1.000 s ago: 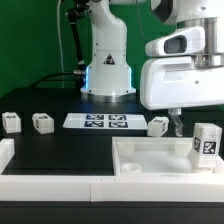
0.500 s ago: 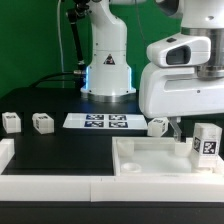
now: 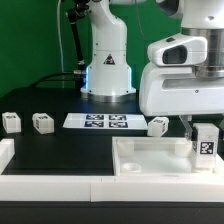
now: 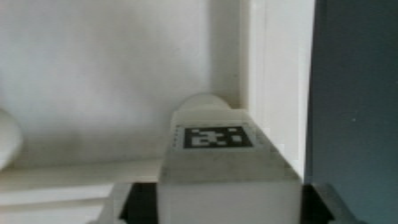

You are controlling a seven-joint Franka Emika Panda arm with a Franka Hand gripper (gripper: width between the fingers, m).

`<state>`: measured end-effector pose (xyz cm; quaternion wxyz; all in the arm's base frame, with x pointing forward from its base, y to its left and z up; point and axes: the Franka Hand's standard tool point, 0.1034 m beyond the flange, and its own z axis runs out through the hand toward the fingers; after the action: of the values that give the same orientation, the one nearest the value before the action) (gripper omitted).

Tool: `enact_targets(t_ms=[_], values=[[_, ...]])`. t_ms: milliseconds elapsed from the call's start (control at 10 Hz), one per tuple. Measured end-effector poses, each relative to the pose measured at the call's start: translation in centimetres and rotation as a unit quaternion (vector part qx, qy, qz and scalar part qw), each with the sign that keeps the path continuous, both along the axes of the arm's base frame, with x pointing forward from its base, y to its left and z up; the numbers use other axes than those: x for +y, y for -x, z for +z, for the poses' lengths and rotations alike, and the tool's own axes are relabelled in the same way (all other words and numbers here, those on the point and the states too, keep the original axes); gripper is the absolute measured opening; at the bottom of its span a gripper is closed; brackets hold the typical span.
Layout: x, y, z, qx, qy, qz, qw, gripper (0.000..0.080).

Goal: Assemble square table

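Note:
The square tabletop slab [image 3: 150,160] lies hollow face up at the front, on the exterior view's right. One white leg [image 3: 206,142] stands upright in its near right corner, tag facing the camera. My gripper [image 3: 200,128] is directly above that leg and shut on it. In the wrist view the tagged leg [image 4: 217,150] fills the gap between the two dark fingers [image 4: 143,200], with the slab's rim [image 4: 281,70] beside it. Three loose legs [image 3: 11,121] [image 3: 42,122] [image 3: 158,126] lie on the black table behind the slab.
The marker board [image 3: 100,121] lies flat between the loose legs. The robot's base [image 3: 107,70] stands behind it. A low white wall [image 3: 50,185] edges the worktop at the front, with a block end [image 3: 5,152] on the exterior view's left.
The gripper's hand has turned slightly, over the standing leg. The leg has stayed upright in the slab's corner. The other legs have not moved.

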<state>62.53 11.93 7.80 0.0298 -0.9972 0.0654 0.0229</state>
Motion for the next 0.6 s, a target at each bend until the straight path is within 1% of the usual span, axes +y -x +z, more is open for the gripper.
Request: enact_targets(t_ms=[100,300,400,500,600], values=[[0.02,0.00,0.00,0.002,0.001,-0.030,1.000,0.0288],[0.08,-0.09,-0.09,-0.008,0.007,-0.143,0.990,0.0288],[-0.01,-0.22,-0.10,-0.008,0.001,-0.197,0.980,0.0288],[-0.10,-0.30,-0.11,-0.001,-0.008,-0.271,0.962,0.0288],[-0.19,-0.35,-0.13,0.007,-0.015,-0.345,0.938,0.0289]])
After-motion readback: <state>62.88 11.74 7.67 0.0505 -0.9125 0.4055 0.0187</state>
